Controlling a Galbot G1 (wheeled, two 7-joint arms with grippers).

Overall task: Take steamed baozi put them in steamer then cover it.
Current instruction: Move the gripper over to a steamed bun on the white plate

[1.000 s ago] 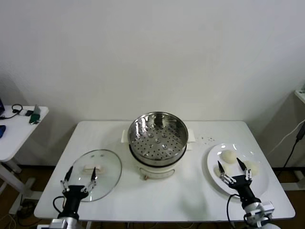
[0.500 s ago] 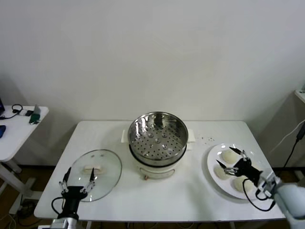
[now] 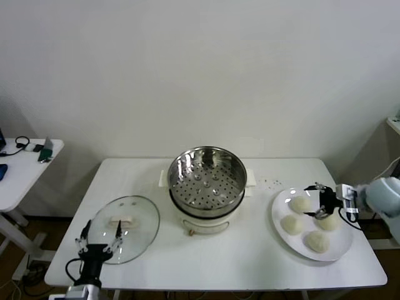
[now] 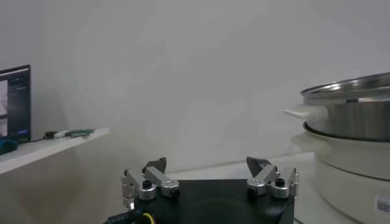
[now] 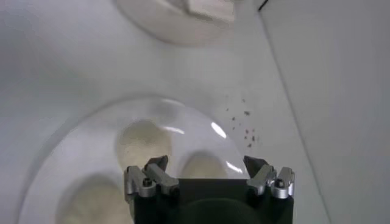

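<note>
Several cream-white steamed baozi point(image 3: 300, 204) lie on a white plate point(image 3: 284, 240) at the table's right. My right gripper point(image 3: 314, 202) reaches in from the right just above them, open, holding nothing. Its wrist view looks down on the plate, with one baozi point(image 5: 204, 165) between the open fingers of the gripper point(image 5: 206, 163) and another baozi point(image 5: 143, 140) beside it. The shiny steamer point(image 3: 207, 181) stands uncovered at the table's middle, its perforated floor bare. The glass cover point(image 3: 124, 228) lies flat at front left. My left gripper point(image 3: 101, 228) waits open at the cover's near edge.
A white side table point(image 3: 22, 165) with small devices stands at far left. Dark specks point(image 3: 270, 183) dot the table between steamer and plate. In the left wrist view the steamer point(image 4: 353, 109) rises on its white pot base point(image 4: 347, 164).
My right arm swung from the table's front edge round to the right side, bringing the open gripper in over the baozi. The left gripper sank slightly.
</note>
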